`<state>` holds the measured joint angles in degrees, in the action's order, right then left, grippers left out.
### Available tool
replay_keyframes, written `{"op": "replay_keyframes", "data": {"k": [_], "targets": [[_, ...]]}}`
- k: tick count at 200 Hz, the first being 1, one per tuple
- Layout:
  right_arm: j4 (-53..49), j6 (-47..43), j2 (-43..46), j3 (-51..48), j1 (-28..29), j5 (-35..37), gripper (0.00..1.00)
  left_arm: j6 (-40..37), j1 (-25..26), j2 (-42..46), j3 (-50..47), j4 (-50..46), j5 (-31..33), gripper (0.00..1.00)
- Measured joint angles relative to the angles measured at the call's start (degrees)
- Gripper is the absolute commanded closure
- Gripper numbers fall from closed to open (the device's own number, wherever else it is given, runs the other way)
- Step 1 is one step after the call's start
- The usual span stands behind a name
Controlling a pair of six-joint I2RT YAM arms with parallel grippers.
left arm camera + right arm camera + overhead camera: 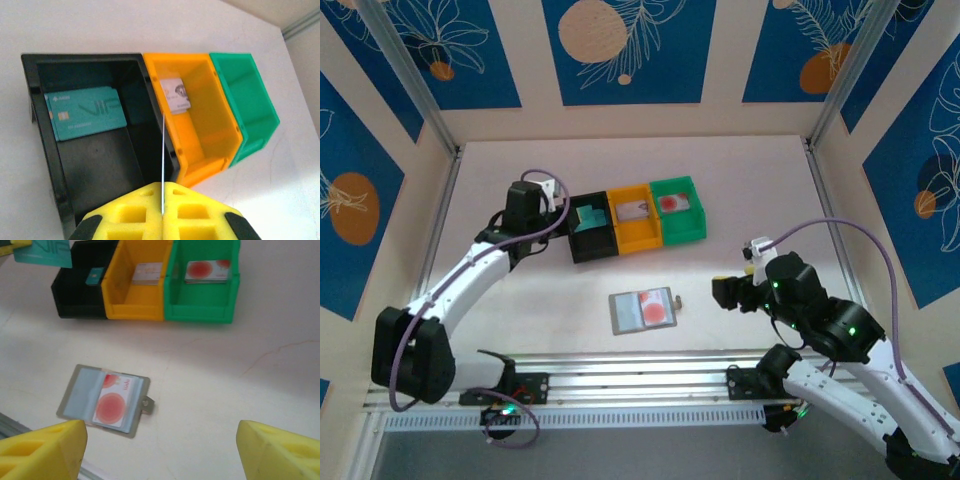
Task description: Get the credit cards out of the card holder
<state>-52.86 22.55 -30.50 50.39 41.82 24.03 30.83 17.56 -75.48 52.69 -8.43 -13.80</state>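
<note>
Clamping a teal card [45,254] edge-on in the left tool [163,207] over the black bin [592,250]; right tool [160,450] spread wide. Lower well inside before letting go. Next, the card holder [623,312], open near the surface's [520,310] front edge, red-dot card [655,310] inside.

**Three open plastic bins, seen from above.** I see them in a row at the far middle of the worktop [750,170], neighbouring side walls touching: black bin [595,251] on the left, orange bin [637,237] in the centre, green bin [684,229] on the right. The row lies slightly aslant, with its right end farther away. The worktop is pale and matt. A ribbed aluminium rail [640,376] spans the near edge. The cream walls carry blue panels [620,50] with leaf and orange-disc motifs.
</note>
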Motion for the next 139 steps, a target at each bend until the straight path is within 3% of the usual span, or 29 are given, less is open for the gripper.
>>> {"op": "replay_keyframes", "data": {"k": [62, 114, 126, 134, 139], "targets": [[0.3, 0.4, 1.2, -1.1, -1.6, 2.2, 0.2, 1.8, -2.8, -10.7, 2.6, 3.9, -2.9, 1.0], [4.9, -1.8, 11.7, -8.0, -5.9, -0.2, 0.19, 2.9, -3.9, -16.5, 5.6, 7.2, -5.7, 1.0], [5.6, -2.2, 12.9, -8.5, -6.4, -0.3, 0.14, 3.3, -4.0, -18.1, 6.2, 7.7, -6.2, 1.0], [5.9, -2.4, 13.0, -8.6, -6.5, -0.4, 0.0, 3.3, -4.1, -19.0, 6.4, 8.1, -6.5, 1.0], [6.1, -2.6, 13.0, -8.8, -6.6, -0.5, 0.01, 3.4, -4.2, -19.6, 6.6, 8.2, -6.8, 1.0]]}}
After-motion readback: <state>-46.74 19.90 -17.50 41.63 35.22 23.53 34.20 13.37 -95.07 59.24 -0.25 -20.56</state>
